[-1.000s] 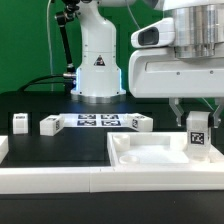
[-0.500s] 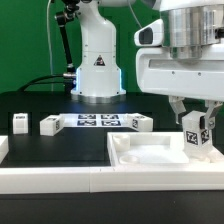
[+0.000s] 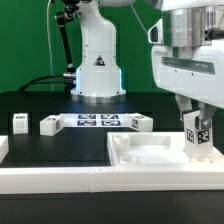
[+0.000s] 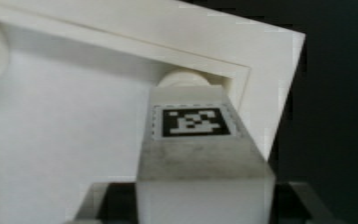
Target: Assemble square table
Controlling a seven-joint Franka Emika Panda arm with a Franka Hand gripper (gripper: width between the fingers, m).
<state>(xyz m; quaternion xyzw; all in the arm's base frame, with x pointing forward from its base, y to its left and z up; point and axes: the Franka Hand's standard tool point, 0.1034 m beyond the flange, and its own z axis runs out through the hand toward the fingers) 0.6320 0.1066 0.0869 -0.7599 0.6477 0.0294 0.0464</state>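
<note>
The square tabletop (image 3: 150,157), a white slab with a raised rim, lies at the front of the exterior view's right. My gripper (image 3: 198,118) is shut on a white tagged leg (image 3: 198,137) and holds it upright at the slab's near right corner. I cannot tell whether its lower end touches the slab. In the wrist view the leg (image 4: 197,140) runs out from between the dark fingers (image 4: 119,196) to the rimmed corner of the tabletop (image 4: 69,110). Three more legs lie on the black surface: two at the left (image 3: 19,122) (image 3: 49,124) and one at mid-table (image 3: 137,123).
The marker board (image 3: 97,121) lies between the loose legs in front of the robot base (image 3: 97,70). A long white rail (image 3: 60,181) borders the front edge of the black surface.
The arm's hand has turned nearly in place. The leg stays gripped at the same corner of the slab, its tag face clearly turned.
</note>
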